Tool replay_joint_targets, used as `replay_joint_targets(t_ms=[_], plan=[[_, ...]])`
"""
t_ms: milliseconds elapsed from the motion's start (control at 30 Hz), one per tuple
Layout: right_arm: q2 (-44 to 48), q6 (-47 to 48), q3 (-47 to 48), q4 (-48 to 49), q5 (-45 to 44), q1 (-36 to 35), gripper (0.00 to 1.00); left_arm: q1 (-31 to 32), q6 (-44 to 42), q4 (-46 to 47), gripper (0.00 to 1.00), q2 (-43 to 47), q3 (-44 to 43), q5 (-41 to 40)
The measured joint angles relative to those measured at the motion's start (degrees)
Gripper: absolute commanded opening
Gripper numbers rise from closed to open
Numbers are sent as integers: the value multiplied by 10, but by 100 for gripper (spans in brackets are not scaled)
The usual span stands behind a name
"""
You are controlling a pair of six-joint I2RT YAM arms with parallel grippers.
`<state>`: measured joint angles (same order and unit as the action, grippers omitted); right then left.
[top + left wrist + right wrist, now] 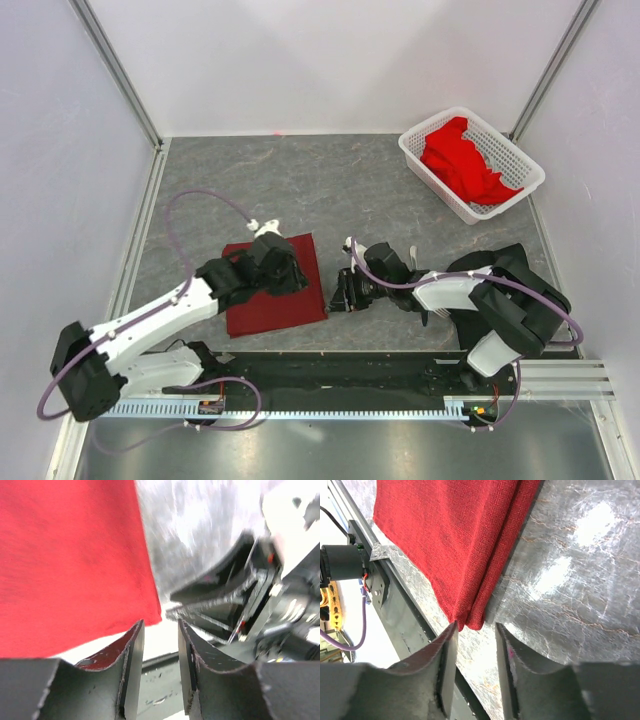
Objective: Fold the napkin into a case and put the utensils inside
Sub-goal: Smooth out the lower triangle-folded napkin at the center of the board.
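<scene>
Right gripper [476, 629]: jaws slightly apart, empty, low at the near right corner of the napkin [455, 540], seemingly lined up to pinch its doubled edge.
Left gripper [160, 626]: jaws parted, holding nothing, over the cloth's right edge.
Napkin: flat on the table [300, 180], folded in layers, between the arms.
Utensils: partly visible under the right arm.
Basket [432, 183]: far right corner, holding bright red cloths [460, 160].

Robot lab cell: white wall panels [330, 60], aluminium frame posts [115, 70], marbled table [300, 180].
</scene>
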<state>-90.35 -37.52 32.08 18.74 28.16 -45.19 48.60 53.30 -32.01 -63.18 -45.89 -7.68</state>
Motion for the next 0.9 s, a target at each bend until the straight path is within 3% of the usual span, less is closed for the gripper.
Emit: replay_joint_targets(t_ms=[167,300,333,367,567,800,900], plan=[[-24,1,25,1,6,-12,58,-104,-10,-21,45,76,34,-2],[-62,0,46,16,15,-17,56,-209,-30,-24,45,96,50,14],[-66,-1,49,20,18,-17,52,-227,-35,-23,45,95,50,17],[-70,0,51,23,18,-17,41,-249,-39,-21,45,92,50,21],[-77,6,47,11,-16,-14,0,-318,-53,1,44,54,49,52],[-1,-17,-30,13,-66,-10,1,-337,-55,47,41,-9,41,74],[28,-30,-59,17,-75,-9,30,-345,-55,70,43,-39,40,78]])
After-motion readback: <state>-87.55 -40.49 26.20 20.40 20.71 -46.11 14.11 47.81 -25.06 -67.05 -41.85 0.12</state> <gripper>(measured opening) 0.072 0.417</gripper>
